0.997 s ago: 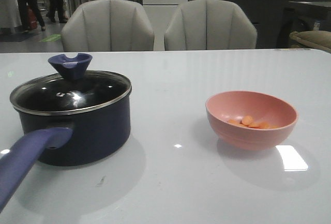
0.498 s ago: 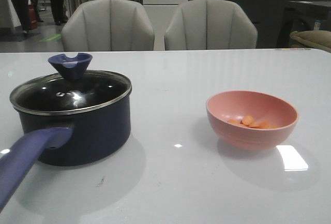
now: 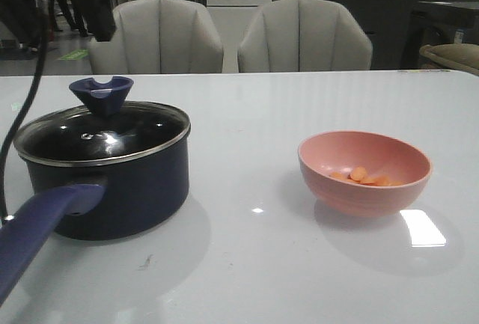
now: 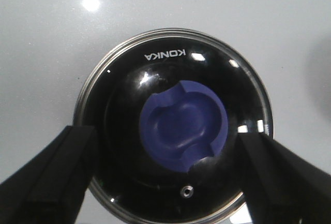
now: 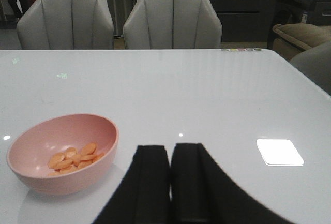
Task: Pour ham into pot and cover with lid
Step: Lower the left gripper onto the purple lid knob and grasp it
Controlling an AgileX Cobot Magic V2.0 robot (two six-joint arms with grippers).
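Observation:
The dark navy pot (image 3: 138, 189) stands at the left of the table, its purple-blue handle (image 3: 37, 230) pointing toward me. The glass lid (image 3: 105, 135) rests on it, with the notched blue knob (image 3: 102, 93) on top. My left gripper (image 4: 165, 133) hangs open above the lid (image 4: 170, 58), one finger on each side of the knob (image 4: 183, 125), touching nothing. Several orange ham slices (image 3: 363, 176) lie in the pink bowl (image 3: 359, 200) at the right. My right gripper (image 5: 169, 149) is shut and empty, well above the table beside the bowl (image 5: 67, 182) and its ham (image 5: 72, 160).
Two grey chairs (image 3: 224, 36) stand behind the table's far edge. A dark cable (image 3: 22, 107) of the left arm hangs at the far left of the front view. Bare white tabletop (image 3: 254, 152) lies between pot and bowl.
The left arm's dark shape and cable have come into the top left of the front view. Pot, lid and bowl have not moved.

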